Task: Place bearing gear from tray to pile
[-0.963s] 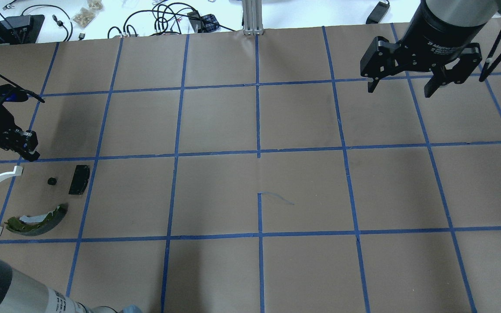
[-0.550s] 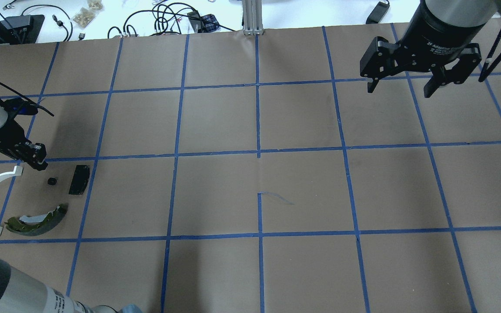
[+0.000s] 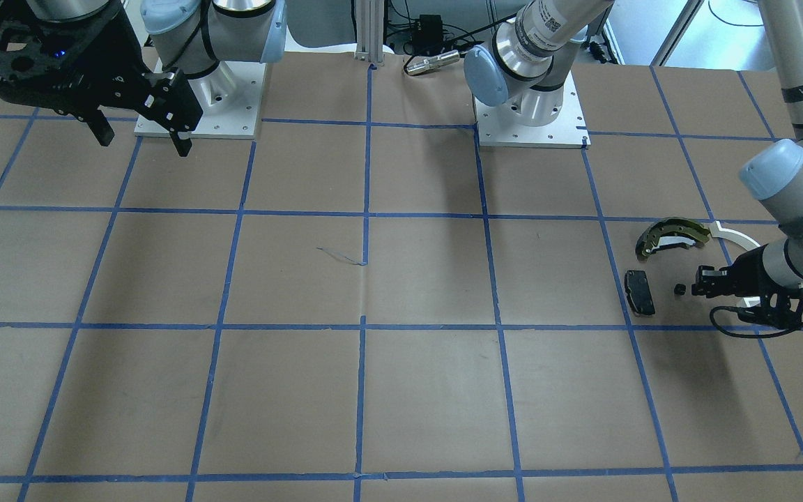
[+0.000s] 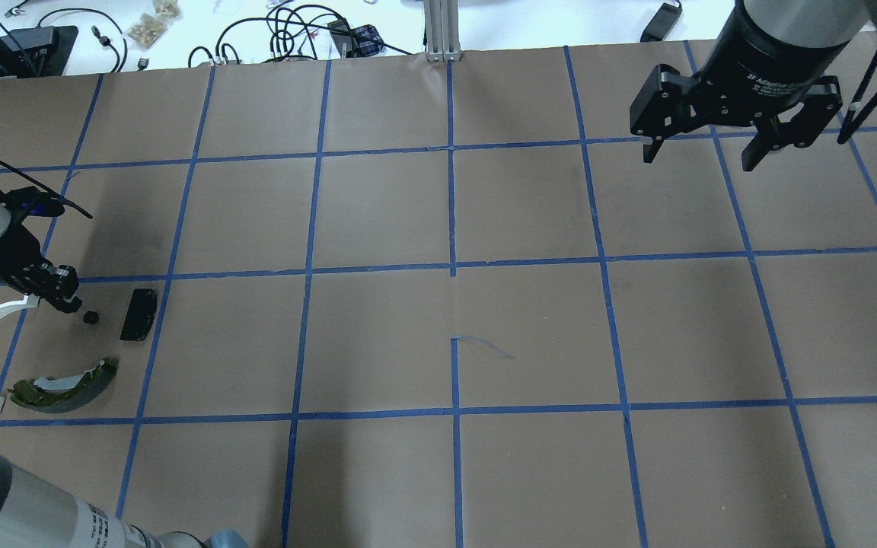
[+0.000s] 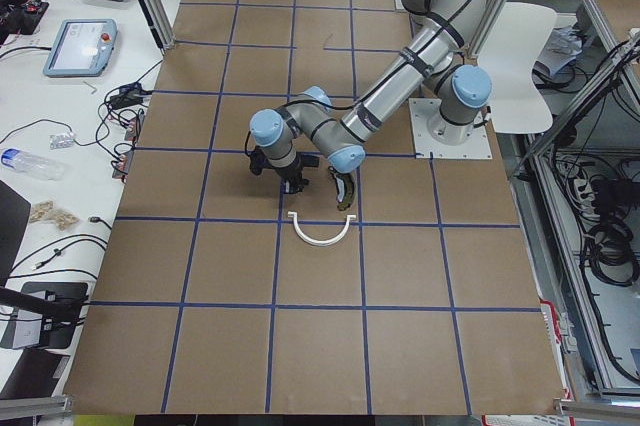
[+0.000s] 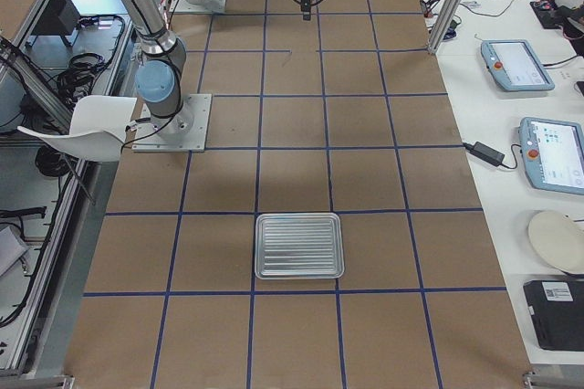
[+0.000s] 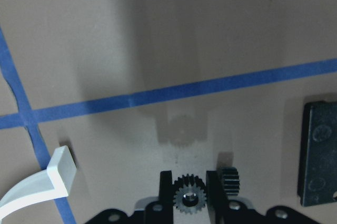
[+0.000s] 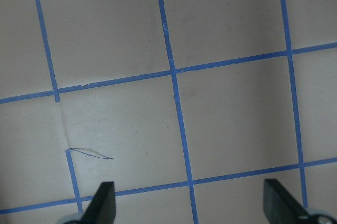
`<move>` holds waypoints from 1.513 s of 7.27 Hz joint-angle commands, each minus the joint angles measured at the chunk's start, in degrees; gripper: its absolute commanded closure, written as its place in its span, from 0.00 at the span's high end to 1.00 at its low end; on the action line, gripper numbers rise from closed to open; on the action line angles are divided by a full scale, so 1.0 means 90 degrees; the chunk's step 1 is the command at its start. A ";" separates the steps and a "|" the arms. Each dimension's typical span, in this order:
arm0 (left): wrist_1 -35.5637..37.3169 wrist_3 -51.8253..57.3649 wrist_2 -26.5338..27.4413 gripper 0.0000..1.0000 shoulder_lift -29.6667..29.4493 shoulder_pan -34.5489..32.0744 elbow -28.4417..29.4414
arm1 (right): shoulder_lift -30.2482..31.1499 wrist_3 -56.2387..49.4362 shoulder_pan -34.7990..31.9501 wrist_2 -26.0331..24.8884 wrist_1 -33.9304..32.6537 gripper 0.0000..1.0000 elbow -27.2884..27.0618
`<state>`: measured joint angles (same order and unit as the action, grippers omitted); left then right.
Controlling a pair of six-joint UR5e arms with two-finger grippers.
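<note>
You see the toothed black bearing gear (image 7: 189, 199) pinched in the left gripper (image 7: 189, 179), just beside a second gear (image 4: 90, 317) lying among the pile (image 4: 138, 313). The ridged silvery tray (image 6: 299, 245) lies flat, well apart.

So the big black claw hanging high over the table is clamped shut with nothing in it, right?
Not shut: the right gripper hangs with its jaws wide apart, as the overhead exterior view shows. It does hold nothing.

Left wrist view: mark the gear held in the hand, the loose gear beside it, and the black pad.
held gear (image 7: 189, 199): left wrist view, its hub.
loose gear (image 7: 229, 177): left wrist view, its toothed rim.
black pad (image 7: 318, 153): left wrist view, middle of its flat face.
</note>
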<state>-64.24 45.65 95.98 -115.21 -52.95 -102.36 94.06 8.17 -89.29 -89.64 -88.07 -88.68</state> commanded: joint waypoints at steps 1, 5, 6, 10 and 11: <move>0.0087 0.0006 0.0000 0.00 0.0096 -0.0005 -0.0267 | -0.0022 -0.0077 0.0000 -0.0010 -0.0077 1.00 0.0000; 0.0244 0.0074 0.0010 0.00 0.0058 0.0005 -0.0198 | -0.0012 -0.0156 0.0000 -0.0010 -0.0078 1.00 -0.0010; 0.0234 0.0123 0.0029 0.61 0.0057 0.0005 -0.0199 | -0.0012 -0.0156 0.0000 -0.0010 -0.0078 1.00 0.0000; 0.0049 0.0094 -0.0029 1.00 0.0291 -0.0102 -0.0179 | -0.0002 -0.0156 0.0000 -0.0010 -0.0078 1.00 -0.0010; -0.0087 0.0055 -0.0058 1.00 0.0437 -0.0151 -0.0131 | -0.0002 -0.0156 0.0000 -0.0010 -0.0078 1.00 -0.0010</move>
<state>-63.87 46.46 95.76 -112.63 -53.75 -103.90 94.03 6.77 -89.30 -89.74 -88.77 -88.76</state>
